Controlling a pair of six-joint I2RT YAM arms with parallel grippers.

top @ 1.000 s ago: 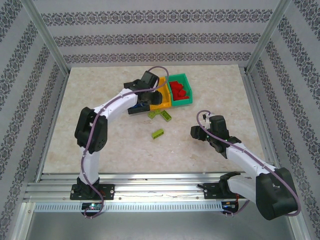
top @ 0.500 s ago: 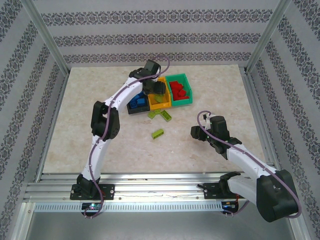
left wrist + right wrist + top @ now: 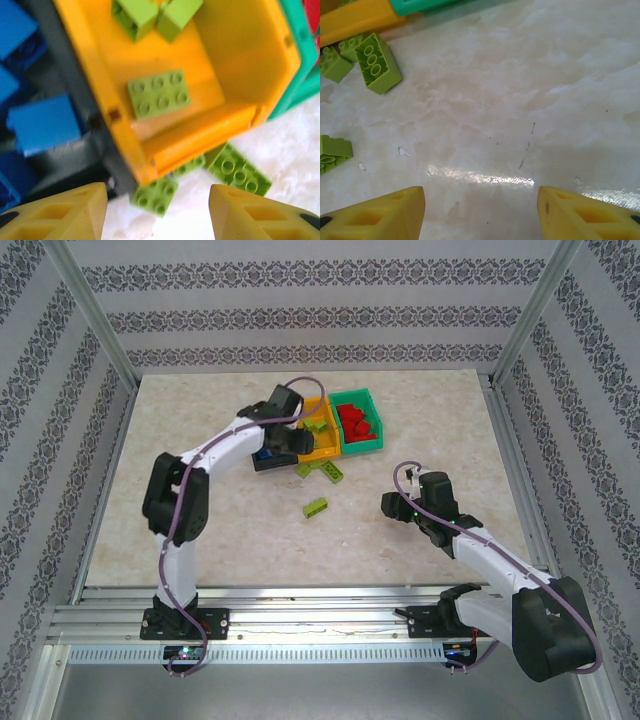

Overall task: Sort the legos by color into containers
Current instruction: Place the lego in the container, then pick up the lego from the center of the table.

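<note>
My left gripper (image 3: 289, 447) (image 3: 157, 216) hangs open and empty over the near edge of the orange-yellow bin (image 3: 326, 447) (image 3: 200, 135). Lime bricks (image 3: 159, 93) lie inside that bin. The black bin (image 3: 262, 462) (image 3: 75, 90) to its left holds blue bricks (image 3: 42, 122). To its right, red bricks (image 3: 358, 422) lie in the teal bin (image 3: 366, 442) (image 3: 300, 45). Loose lime bricks (image 3: 322, 471) (image 3: 156, 195) lie on the table against the yellow bin's front, and one more lime brick (image 3: 316, 506) (image 3: 332, 152) lies nearer. My right gripper (image 3: 388, 505) (image 3: 481, 215) is open and empty over bare table, right of that brick.
The marble-look table (image 3: 200, 440) has aluminium rails along its sides and near edge (image 3: 320, 610). Patterned walls close the back and sides. In the right wrist view, lime bricks (image 3: 377, 62) lie by the yellow bin's corner (image 3: 355, 20).
My left gripper opened over the orange-yellow bin, where a lime brick now lies, then drew back toward the bin's near edge. The right arm has stayed still.
</note>
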